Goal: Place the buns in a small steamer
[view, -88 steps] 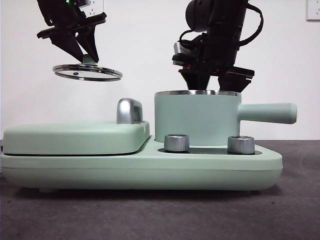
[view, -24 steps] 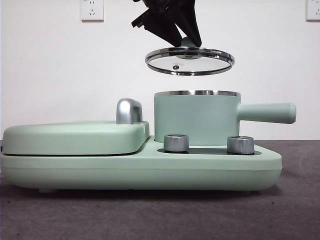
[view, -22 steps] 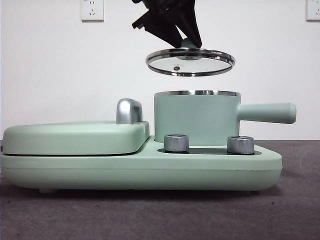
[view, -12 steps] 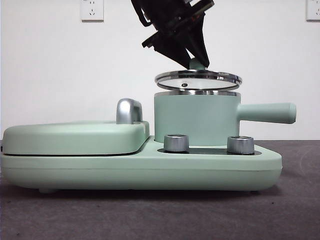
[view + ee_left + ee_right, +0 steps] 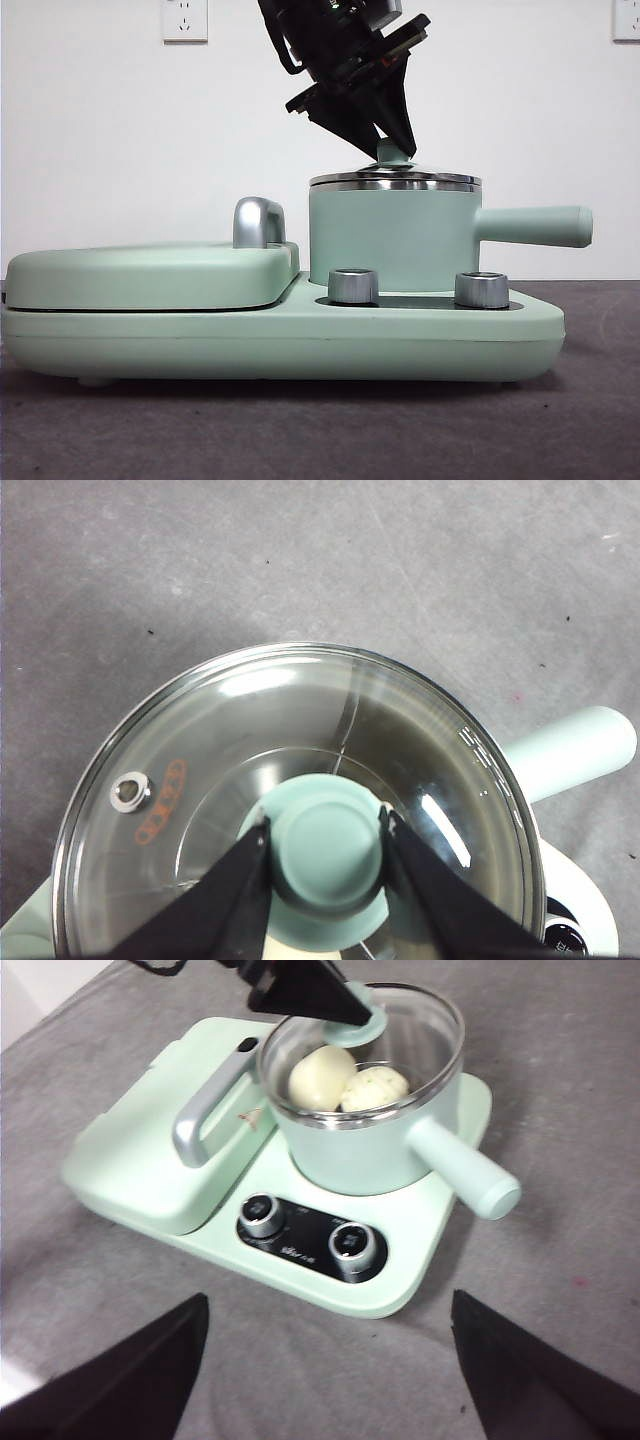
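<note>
The small steamer (image 5: 390, 240) stands on the right half of the mint-green appliance, with its glass lid (image 5: 395, 179) resting on the steel rim. My left gripper (image 5: 388, 138) reaches down from above and is shut on the lid's green knob (image 5: 325, 845). In the right wrist view, two white buns lie side by side inside the steamer (image 5: 360, 1150) under the glass: a smooth one (image 5: 322, 1077) and a round one with green flecks (image 5: 375, 1087). My right gripper (image 5: 328, 1298) hovers high over the table in front of the appliance, open and holding nothing.
The steamer's long handle (image 5: 535, 226) sticks out to the right. A flat griddle (image 5: 150, 275) with a chrome handle (image 5: 258, 222) fills the appliance's left half. Two chrome dials (image 5: 353, 285) (image 5: 481, 289) sit in front of the steamer. Grey table surrounds the appliance.
The left gripper carried the lid from the left to above the steamer, then lowered it onto the rim. The right gripper, over the steamer earlier, has left the front view.
</note>
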